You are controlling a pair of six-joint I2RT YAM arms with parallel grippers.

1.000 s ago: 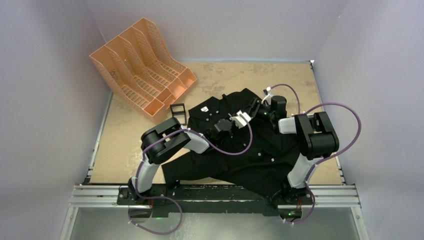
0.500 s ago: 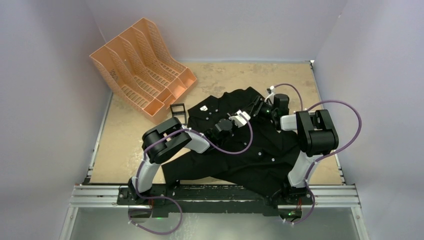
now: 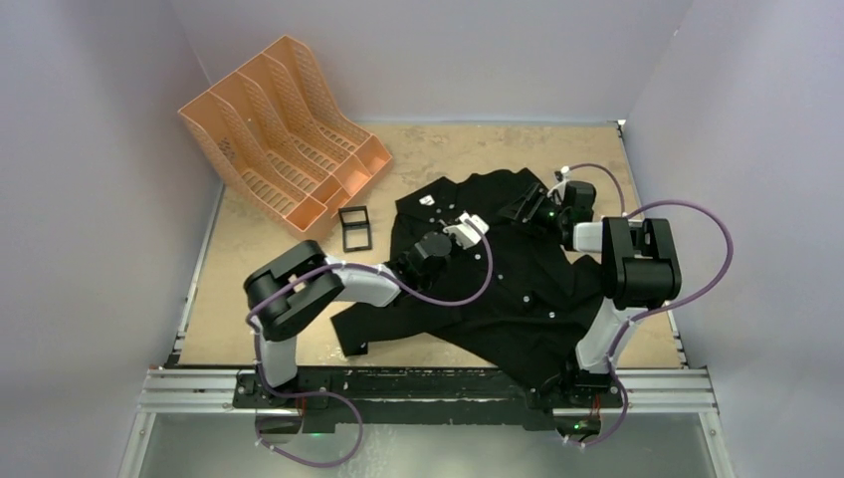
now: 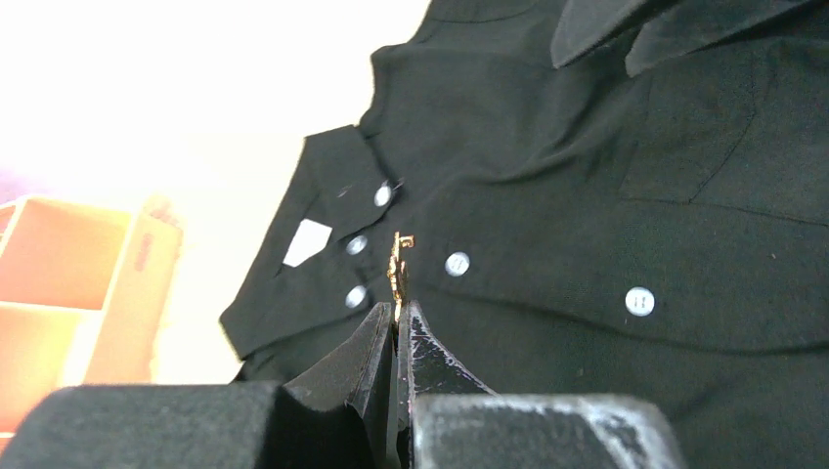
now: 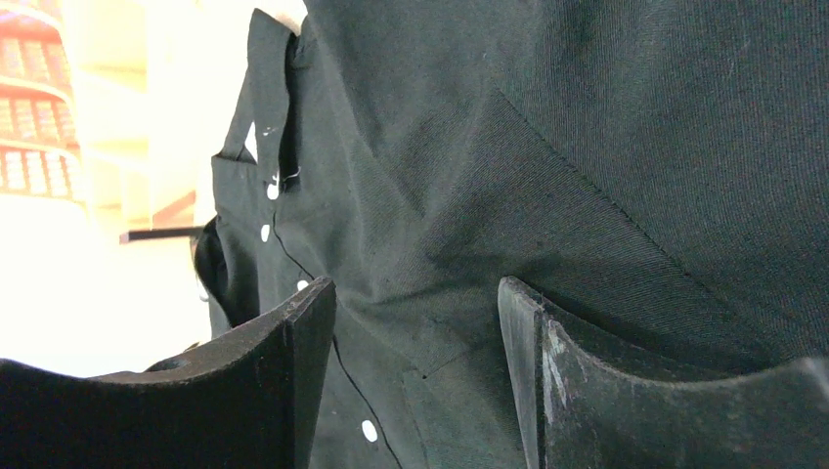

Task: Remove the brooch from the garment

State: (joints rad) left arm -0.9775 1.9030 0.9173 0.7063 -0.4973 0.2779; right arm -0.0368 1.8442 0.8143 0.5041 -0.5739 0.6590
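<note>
The garment [image 3: 498, 289], a black button-up shirt with white buttons, lies spread across the middle of the table. In the left wrist view my left gripper [image 4: 399, 311] is shut on the lower end of the brooch [image 4: 398, 269], a thin gold pin standing edge-on over the shirt's button placket [image 4: 547, 274]. Whether the pin still touches the cloth I cannot tell. From above, the left gripper [image 3: 466, 225] hovers over the shirt's chest and the brooch is too small to make out. My right gripper [image 3: 532, 207] is open at the shirt's far right shoulder; its fingers [image 5: 313, 313] straddle black cloth [image 5: 587, 147].
An orange file rack [image 3: 284, 139] stands at the far left of the tan table [image 3: 478, 149]. A small black frame [image 3: 353, 227] lies between the rack and the shirt collar. Grey walls close in on three sides.
The left arm has drawn back leftward with its gripper still shut. The right gripper has moved right and farther away along the shirt. The shirt has shifted and lies flatter.
</note>
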